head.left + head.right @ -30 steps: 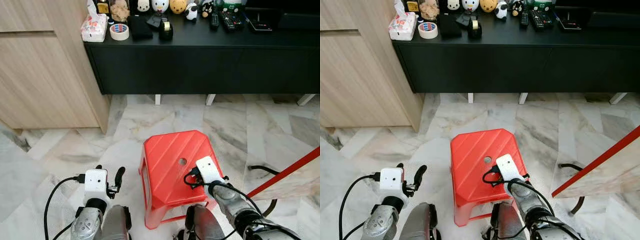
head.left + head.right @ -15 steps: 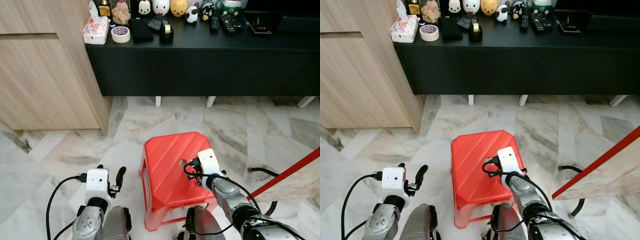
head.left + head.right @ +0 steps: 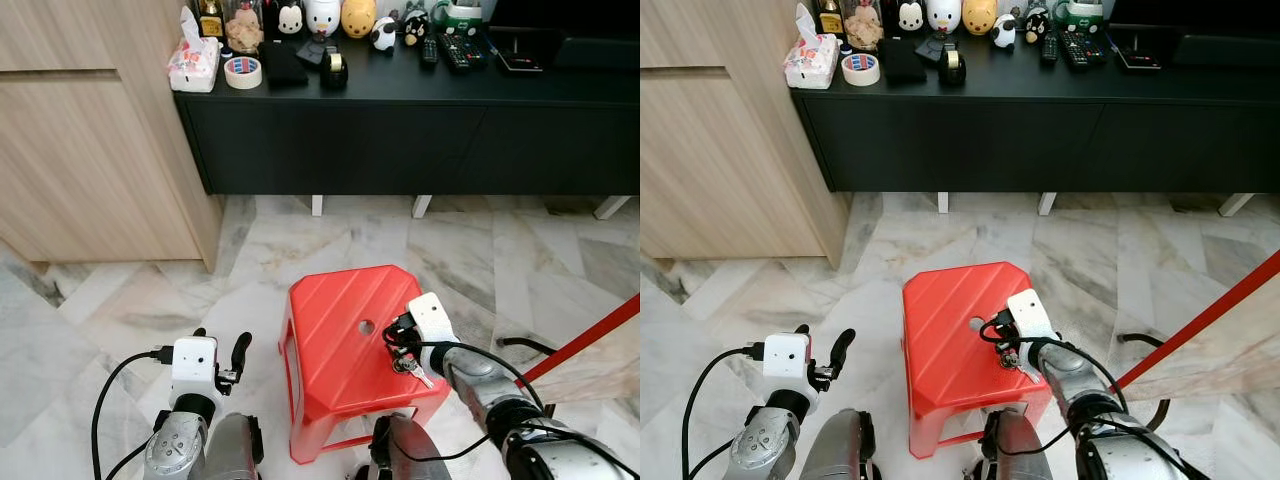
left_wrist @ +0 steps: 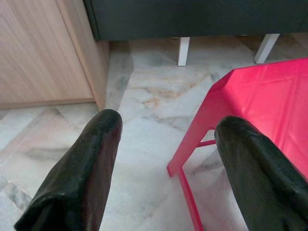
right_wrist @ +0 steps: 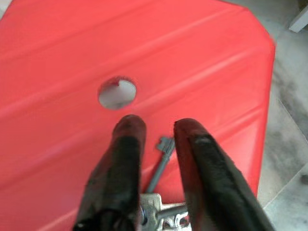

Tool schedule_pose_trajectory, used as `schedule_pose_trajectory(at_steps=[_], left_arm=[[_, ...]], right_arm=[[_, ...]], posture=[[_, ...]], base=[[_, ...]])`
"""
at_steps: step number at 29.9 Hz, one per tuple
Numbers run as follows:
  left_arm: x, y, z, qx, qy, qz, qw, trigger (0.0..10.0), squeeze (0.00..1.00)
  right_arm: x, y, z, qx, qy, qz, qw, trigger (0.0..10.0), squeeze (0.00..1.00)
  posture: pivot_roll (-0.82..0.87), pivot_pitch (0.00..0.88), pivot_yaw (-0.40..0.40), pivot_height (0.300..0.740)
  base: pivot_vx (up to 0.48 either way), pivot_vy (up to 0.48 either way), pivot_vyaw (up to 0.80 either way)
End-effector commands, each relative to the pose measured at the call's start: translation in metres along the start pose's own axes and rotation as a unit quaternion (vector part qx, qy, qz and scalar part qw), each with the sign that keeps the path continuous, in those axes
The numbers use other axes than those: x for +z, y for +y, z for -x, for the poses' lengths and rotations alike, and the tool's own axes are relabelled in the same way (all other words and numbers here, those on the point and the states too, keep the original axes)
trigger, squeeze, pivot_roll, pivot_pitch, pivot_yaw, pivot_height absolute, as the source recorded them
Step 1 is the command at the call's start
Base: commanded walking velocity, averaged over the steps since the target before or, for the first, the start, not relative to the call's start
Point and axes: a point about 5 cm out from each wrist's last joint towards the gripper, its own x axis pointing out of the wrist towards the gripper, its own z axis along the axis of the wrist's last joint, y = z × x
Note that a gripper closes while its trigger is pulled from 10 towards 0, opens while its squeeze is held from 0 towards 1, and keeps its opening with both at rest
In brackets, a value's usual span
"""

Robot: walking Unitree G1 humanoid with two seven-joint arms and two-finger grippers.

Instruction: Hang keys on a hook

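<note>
Keys (image 5: pixel 161 204) hang pinched between the right gripper's (image 5: pixel 158 129) two black fingers, one blade pointing forward over the red stool (image 3: pixel 340 330), just short of its round hole (image 5: pixel 117 93). The left gripper (image 4: pixel 166 132), fingers spread, hovers beside the stool.

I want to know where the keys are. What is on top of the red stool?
Keys between the right gripper's fingers, over the red stool; the bunch's rear is covered.

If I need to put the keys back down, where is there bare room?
The red stool top is bare left of its hole, beside the right gripper holding the keys. The marble floor before the black cabinet is open; the cabinet's top is crowded.
</note>
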Motion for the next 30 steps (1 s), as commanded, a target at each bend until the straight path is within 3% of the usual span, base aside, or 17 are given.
schedule_pose_trajectory(at_steps=[1,7,13,14,15,16,30], left_arm=[[-0.007,0.000,0.004,-0.003,0.015,-0.008,1.000,10.0,0.00],[-0.007,0.001,0.005,-0.006,0.016,-0.011,1.000,10.0,0.00],[-0.009,0.000,0.006,-0.009,0.019,-0.013,1.000,10.0,0.00],[-0.009,0.000,0.006,-0.010,0.020,-0.013,1.000,10.0,0.00],[-0.009,0.000,0.006,-0.010,0.020,-0.013,1.000,10.0,0.00],[-0.009,0.000,0.006,-0.010,0.020,-0.014,1.000,10.0,0.00],[-0.009,0.002,0.009,-0.011,0.022,-0.016,1.000,10.0,0.00]], right_arm=[[-0.001,-0.004,0.002,0.007,0.009,-0.012,1.000,10.0,1.00],[-0.010,-0.002,0.006,0.071,0.032,-0.028,0.997,10.0,1.00],[-0.027,-0.004,0.011,0.068,0.065,-0.028,0.995,10.0,1.00],[-0.029,-0.004,0.011,0.067,0.068,-0.027,0.995,10.0,0.95],[-0.031,-0.005,0.012,0.064,0.074,-0.025,0.995,10.0,0.28],[-0.034,-0.006,0.013,0.058,0.082,-0.023,0.995,10.0,0.00],[-0.041,-0.003,0.013,0.059,0.090,-0.034,0.994,10.0,0.00]], posture=[[0.12,0.136,-0.063,0.629],[0.12,0.144,-0.058,0.629],[0.13,0.148,-0.054,0.629],[0.13,0.148,-0.054,0.629],[0.13,0.149,-0.053,0.629],[0.13,0.150,-0.053,0.629],[0.14,0.151,-0.048,0.629]], base=[[0.000,0.000,0.00],[0.000,0.000,0.00],[0.000,0.000,0.00],[0.000,0.000,0.00],[0.000,0.000,0.00],[0.000,0.000,0.00],[0.000,0.000,0.00]])
